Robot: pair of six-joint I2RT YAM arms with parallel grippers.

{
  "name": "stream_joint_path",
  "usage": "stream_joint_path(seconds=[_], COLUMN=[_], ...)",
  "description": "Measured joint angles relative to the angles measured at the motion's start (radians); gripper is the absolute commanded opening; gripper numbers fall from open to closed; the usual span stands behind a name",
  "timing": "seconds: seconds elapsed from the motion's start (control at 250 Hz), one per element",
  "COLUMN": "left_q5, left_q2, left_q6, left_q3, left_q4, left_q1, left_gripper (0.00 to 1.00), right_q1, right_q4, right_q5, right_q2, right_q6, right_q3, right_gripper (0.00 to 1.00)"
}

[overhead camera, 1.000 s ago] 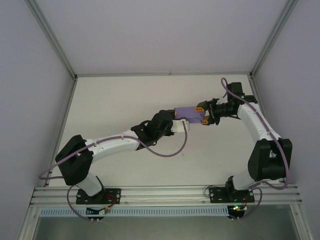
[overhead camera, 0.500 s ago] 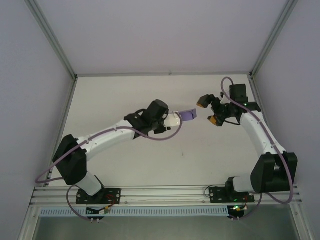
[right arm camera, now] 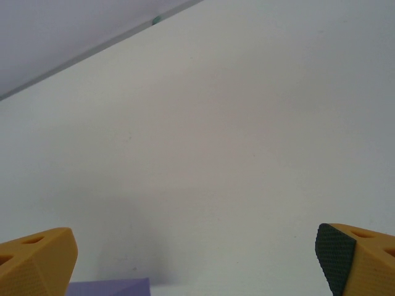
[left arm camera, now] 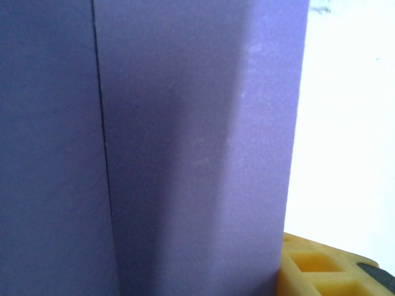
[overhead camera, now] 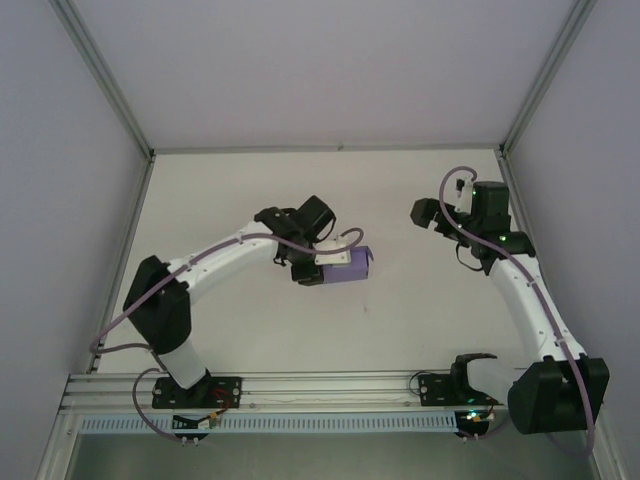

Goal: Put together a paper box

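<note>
- The paper box (overhead camera: 352, 265) is near the middle of the table (overhead camera: 250, 330), at the tip of the left gripper (overhead camera: 332, 264), which is clamped on it.
- From above, the box is a small purple block with a flap sticking out at its right end. Its long side runs left to right and its right end is free.
- I cannot tell whether the box's underside touches the table or hangs just above it.
- In the left wrist view, a flat purple face of the box stands right in front of the camera. A thin dark seam runs straight down its left part, and a clean straight edge shows on its right.
- One yellow finger (left arm camera: 321, 268) of the left gripper lies against the bottom of that right edge, with bare white table beyond it.
- The right gripper (right arm camera: 195, 262) is spread wide and holds nothing. Its two yellow fingertips stand far apart at the lower corners of its wrist view.
- A purple corner of the box shows at the bottom of that view, apart from both fingertips.
- From above, the right gripper is to the right of the box and farther back, with a strip of bare table between them.
- There is open table in front of the box toward the metal rail (overhead camera: 330, 385) and behind it toward the back wall (overhead camera: 320, 70).
</note>
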Motion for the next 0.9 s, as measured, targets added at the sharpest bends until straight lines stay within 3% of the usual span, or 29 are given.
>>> stream_joint_path(seconds=[0.18,0.319,0.415,0.631,0.767,0.898], left_q5=[-0.001,-0.005,-0.008,0.004,0.011,0.014], left_q2=[0.113,0.151,0.169,0.175,0.175,0.175], left_q6=[-0.027,-0.038,-0.041,-0.040,-0.041,-0.040], left_q3=[0.072,0.089,0.095,0.097,0.097,0.097], left_q4=[-0.031,-0.022,-0.022,-0.020,-0.020,-0.020], left_q1=[0.009,0.016,0.018,0.023,0.027,0.029], left_gripper=[0.52,0.51,0.50,0.50,0.49,0.49], right_q1=[0.008,0.071,0.128,0.209,0.253,0.287], right_q4=[-0.001,-0.011,-0.028,-0.050,-0.053,-0.055], right_q5=[-0.086,-0.091,-0.089,-0.105,-0.147,-0.169], right_q2=[0.025,0.071,0.101,0.166,0.196,0.234], right_q6=[-0.063,-0.117,-0.149,-0.227,-0.280,-0.314], right_q3=[0.000,0.000,0.000,0.000,0.000,0.012], right_gripper=[0.97,0.96,0.87,0.79,0.63,0.55])
